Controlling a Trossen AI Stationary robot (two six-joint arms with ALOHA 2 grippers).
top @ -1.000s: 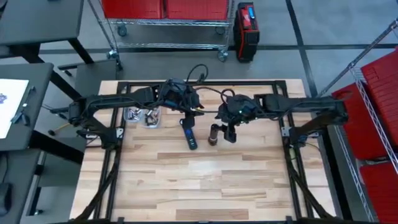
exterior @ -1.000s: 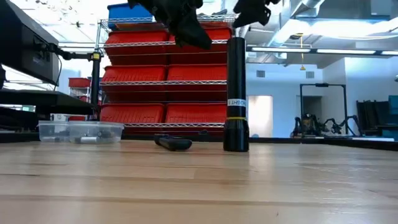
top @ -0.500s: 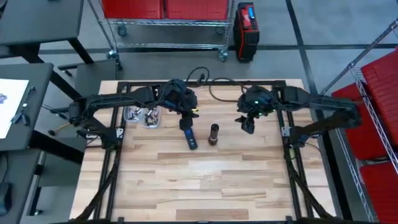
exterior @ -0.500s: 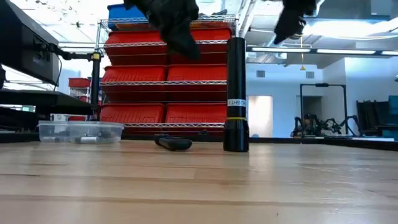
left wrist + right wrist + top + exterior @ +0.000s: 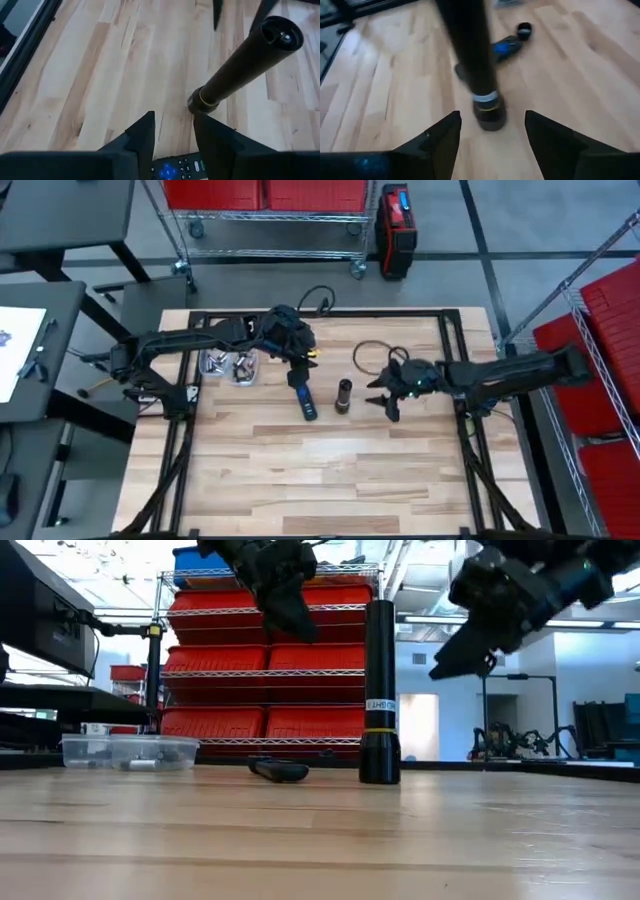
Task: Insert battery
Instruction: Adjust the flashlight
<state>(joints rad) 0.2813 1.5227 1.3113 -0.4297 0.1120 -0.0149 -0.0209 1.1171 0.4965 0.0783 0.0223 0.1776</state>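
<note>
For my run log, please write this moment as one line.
flashlight: upright on table, free | remote: flat beside it | left pincer: open above remote | right pincer: open beside flashlight | battery: unseen

You'll find only one marking: a small white label band on the upright black flashlight (image 5: 379, 690), just above its yellow ring. Its print is too small to make out from the low view; it may be a brand name. The remote (image 5: 176, 169) shows button symbols, but nothing you could read.
</note>
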